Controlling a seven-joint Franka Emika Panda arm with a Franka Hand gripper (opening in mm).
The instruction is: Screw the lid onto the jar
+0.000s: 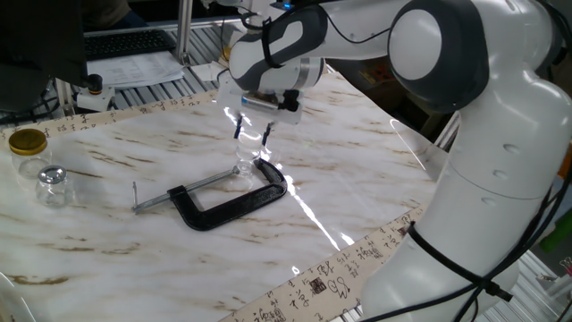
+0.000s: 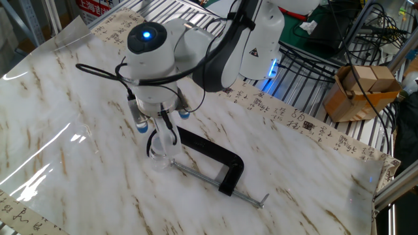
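Observation:
The tiny clear glass jar (image 1: 246, 165) stands on the marble table just beyond the black C-clamp's jaw end; it also shows in the other fixed view (image 2: 159, 151). A clear glinting cap seems to sit on its top, but I cannot tell the lid apart from the jar. My gripper (image 1: 251, 134) hangs straight above the jar, pointing down, with its fingers apart and something clear between them. In the other fixed view the gripper (image 2: 161, 122) is just over the jar's top and partly hides it.
A black C-clamp (image 1: 223, 199) lies beside the jar, its screw rod pointing left. A gold-lidded jar (image 1: 28, 146) and a bulbous clear jar (image 1: 52, 185) stand at the far left. A cardboard box (image 2: 362, 88) sits off the table.

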